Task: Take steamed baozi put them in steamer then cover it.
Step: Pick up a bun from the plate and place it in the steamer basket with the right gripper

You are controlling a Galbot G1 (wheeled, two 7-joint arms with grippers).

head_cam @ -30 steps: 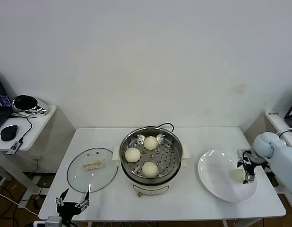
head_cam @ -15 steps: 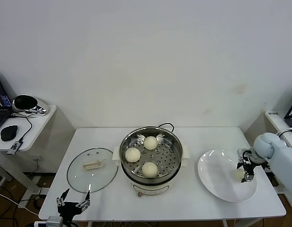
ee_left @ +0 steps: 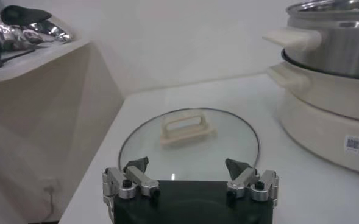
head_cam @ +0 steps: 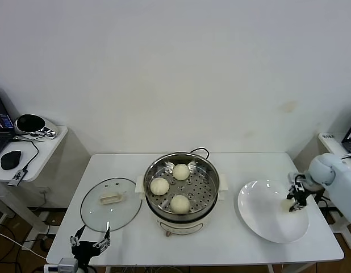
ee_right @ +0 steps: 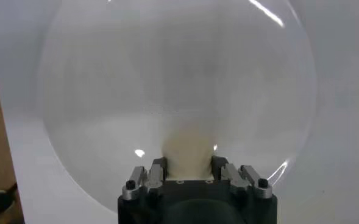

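Note:
The steel steamer [head_cam: 182, 183] stands mid-table with three cream-white baozi [head_cam: 180, 172] on its perforated tray. My right gripper [head_cam: 291, 205] is shut on the fourth baozi [head_cam: 287, 205] and holds it above the white plate [head_cam: 266, 219] at the right. In the right wrist view the baozi [ee_right: 188, 150] sits between the fingers [ee_right: 156, 171] over the plate [ee_right: 106, 91]. The glass cover [head_cam: 110, 203] with its cream bar handle lies flat left of the steamer. My left gripper [head_cam: 89, 245] is open and empty at the table's front edge, near the cover [ee_left: 188, 140].
A side table at far left holds a mouse [head_cam: 11, 160] and a black-and-silver object [head_cam: 31, 124]. The steamer's black cord [head_cam: 199, 152] runs behind it. The steamer's side [ee_left: 325, 85] shows in the left wrist view. The wall is close behind the table.
My right gripper has risen from the plate with the baozi in it and shifted slightly back. The left arm has barely moved.

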